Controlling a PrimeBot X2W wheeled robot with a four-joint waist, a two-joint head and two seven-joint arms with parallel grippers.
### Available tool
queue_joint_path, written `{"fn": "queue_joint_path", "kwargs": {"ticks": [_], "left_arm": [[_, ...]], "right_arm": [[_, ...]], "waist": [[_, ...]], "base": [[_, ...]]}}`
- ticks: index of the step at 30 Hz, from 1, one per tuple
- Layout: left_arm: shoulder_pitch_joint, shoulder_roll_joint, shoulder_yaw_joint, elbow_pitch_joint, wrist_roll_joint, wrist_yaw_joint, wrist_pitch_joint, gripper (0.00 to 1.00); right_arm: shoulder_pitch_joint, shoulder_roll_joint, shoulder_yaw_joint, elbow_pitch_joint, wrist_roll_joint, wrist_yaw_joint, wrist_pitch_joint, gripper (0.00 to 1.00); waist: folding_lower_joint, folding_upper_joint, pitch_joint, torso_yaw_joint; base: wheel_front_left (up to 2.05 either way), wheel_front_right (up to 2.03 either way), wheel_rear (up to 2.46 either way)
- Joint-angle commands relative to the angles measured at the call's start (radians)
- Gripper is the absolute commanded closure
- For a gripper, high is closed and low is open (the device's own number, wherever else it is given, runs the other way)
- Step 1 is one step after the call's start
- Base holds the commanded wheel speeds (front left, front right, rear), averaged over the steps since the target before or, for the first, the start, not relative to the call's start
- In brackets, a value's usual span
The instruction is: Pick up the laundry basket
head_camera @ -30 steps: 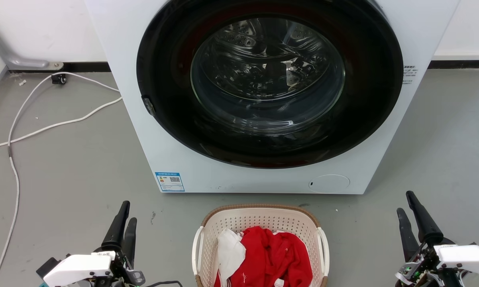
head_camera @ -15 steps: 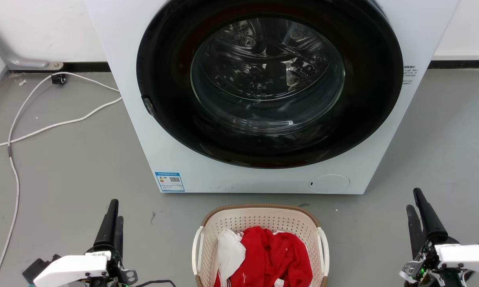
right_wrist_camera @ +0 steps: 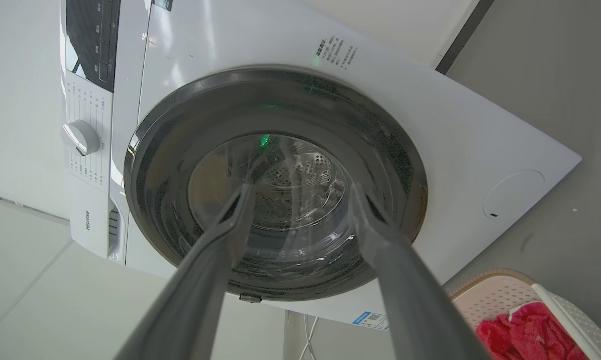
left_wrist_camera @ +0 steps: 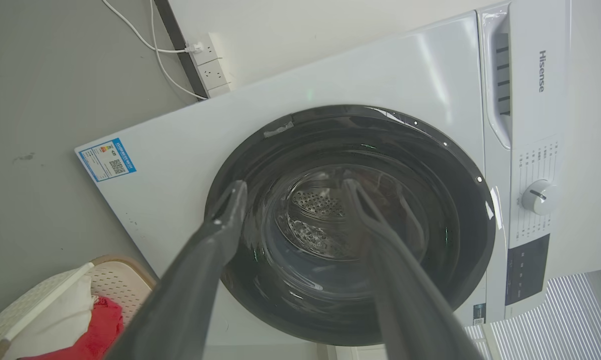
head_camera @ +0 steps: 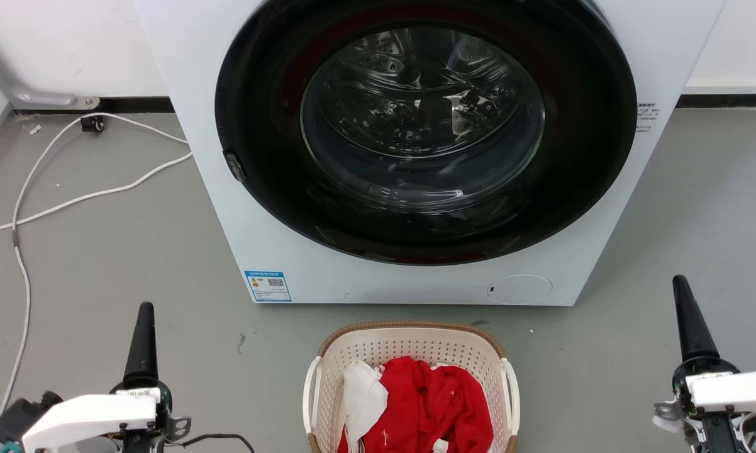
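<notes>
Cream laundry basket, near end cut off, sits between left gripper and right gripper, both with fingers apart.

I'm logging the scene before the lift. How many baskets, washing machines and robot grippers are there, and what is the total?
laundry basket: 1
washing machine: 1
grippers: 2, the left gripper and the right gripper
Total: 4
</notes>
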Motion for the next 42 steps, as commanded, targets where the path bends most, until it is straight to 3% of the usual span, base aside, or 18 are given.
{"fn": "queue_joint_path", "kwargs": {"ticks": [1,14,26,31,42], "left_arm": [[-0.007,0.004,0.008,-0.034,0.042,0.003,-0.008,0.00],[0.021,0.004,-0.072,-0.217,0.413,0.057,-0.053,0.00],[0.031,0.023,-0.201,-0.301,0.722,0.077,-0.090,0.00],[0.029,0.064,-0.272,-0.322,0.810,0.130,-0.104,0.00],[0.003,0.178,-0.452,-0.330,0.951,0.294,-0.133,0.00]], "right_arm": [[-0.020,-0.003,-0.003,-0.036,-0.050,0.002,-0.012,0.00],[-0.015,-0.002,0.046,-0.169,-0.472,0.002,-0.056,0.00],[0.010,-0.002,0.072,-0.215,-0.707,0.002,-0.093,0.00],[0.017,-0.001,0.081,-0.224,-0.789,0.002,-0.108,0.00],[0.032,-0.001,0.079,-0.228,-0.950,0.002,-0.136,0.00]], "waist": [[0.0000,0.0000,0.001,0.000],[0.0000,0.0000,0.006,0.000],[0.0000,0.0000,0.010,-0.001],[0.0000,0.0000,0.013,-0.002],[0.0000,0.0000,0.015,-0.003]], "base": [[0.00,0.00,0.00],[0.00,0.00,0.00],[0.00,0.00,0.00],[0.00,0.00,0.00],[0.00,0.00,0.00]]}}
